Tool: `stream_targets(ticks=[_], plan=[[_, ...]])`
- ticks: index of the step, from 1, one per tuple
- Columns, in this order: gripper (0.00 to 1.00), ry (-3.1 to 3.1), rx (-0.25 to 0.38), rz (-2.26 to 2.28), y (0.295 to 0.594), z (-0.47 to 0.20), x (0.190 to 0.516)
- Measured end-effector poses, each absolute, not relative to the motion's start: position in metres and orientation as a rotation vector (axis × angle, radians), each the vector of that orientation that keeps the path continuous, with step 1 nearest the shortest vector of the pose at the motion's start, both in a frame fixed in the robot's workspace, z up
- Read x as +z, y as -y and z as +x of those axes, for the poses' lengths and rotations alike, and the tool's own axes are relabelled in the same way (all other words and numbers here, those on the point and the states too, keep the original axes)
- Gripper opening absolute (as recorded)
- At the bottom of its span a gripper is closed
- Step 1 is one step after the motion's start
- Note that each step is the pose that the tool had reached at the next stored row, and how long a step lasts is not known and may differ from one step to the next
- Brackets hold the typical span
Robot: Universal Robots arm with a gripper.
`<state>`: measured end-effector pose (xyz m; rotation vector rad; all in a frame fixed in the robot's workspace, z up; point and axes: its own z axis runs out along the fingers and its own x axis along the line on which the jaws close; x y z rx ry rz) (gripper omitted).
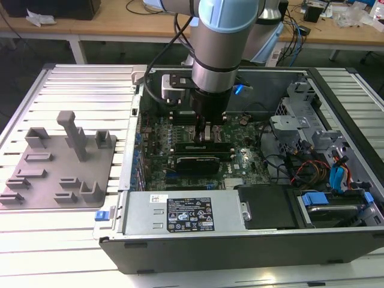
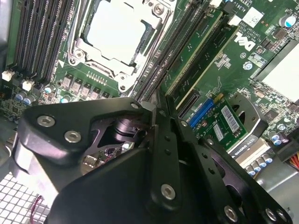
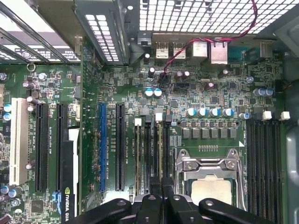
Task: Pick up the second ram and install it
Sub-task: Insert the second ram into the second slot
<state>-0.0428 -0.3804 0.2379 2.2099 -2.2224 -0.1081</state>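
My gripper reaches down into the open computer case, low over the memory slots next to the square silver processor. Its black fingers are drawn together, with the tips over the middle of a slot. The second ram, a thin green stick, runs out from between the fingertips along that slot. It stands upright in line with the slot. Another green stick stands two slots over, on the side away from the processor.
The grey fixture plate with upright posts lies on the ribbed table at the exterior view's left. A power supply fills the case's near side, and drive bays with coloured cables its right. Long expansion slots lie beside the memory slots.
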Motion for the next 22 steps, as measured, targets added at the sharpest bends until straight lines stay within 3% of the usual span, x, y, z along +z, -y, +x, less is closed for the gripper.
stream_targets(ticks=[22], plan=[[0.09, 2.229, -0.114, 2.21, 0.3804, -0.0428, 0.2379]])
